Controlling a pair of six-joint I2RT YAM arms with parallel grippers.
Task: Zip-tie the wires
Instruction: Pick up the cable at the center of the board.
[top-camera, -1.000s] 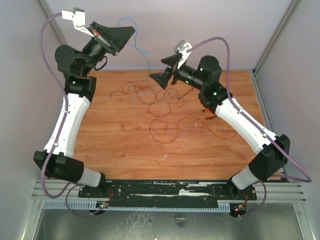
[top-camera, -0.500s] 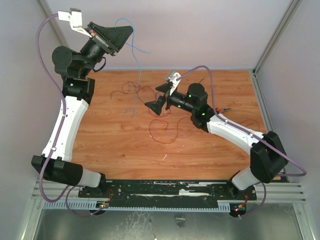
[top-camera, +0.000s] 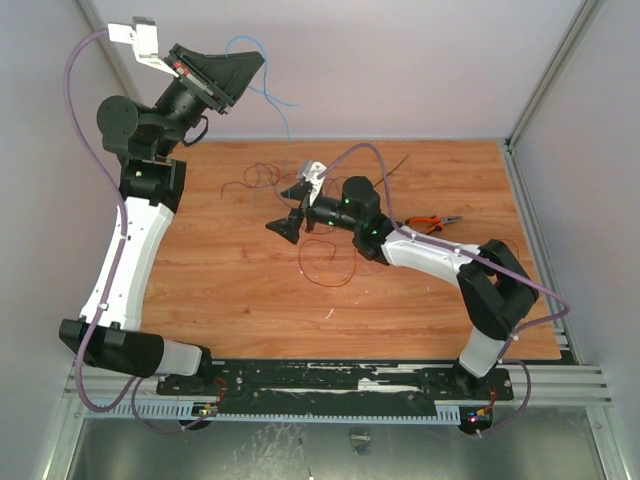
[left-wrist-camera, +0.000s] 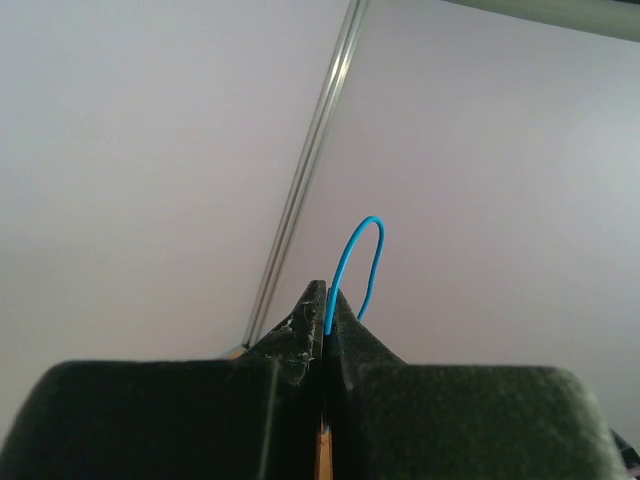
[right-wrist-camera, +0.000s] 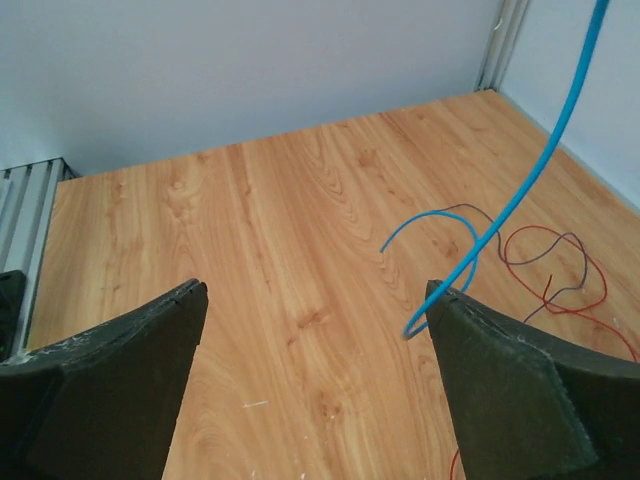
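Wood table (top-camera: 230, 290); pliers (top-camera: 432, 222) overhead only, blue wire (left-wrist-camera: 371, 219) in left pincer (left-wrist-camera: 323, 298).

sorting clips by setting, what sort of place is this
Probably a lab robot cell: pale walls on aluminium posts enclose a wood-grain table, with the left arm and right arm bolted to a black rail at its near edge.
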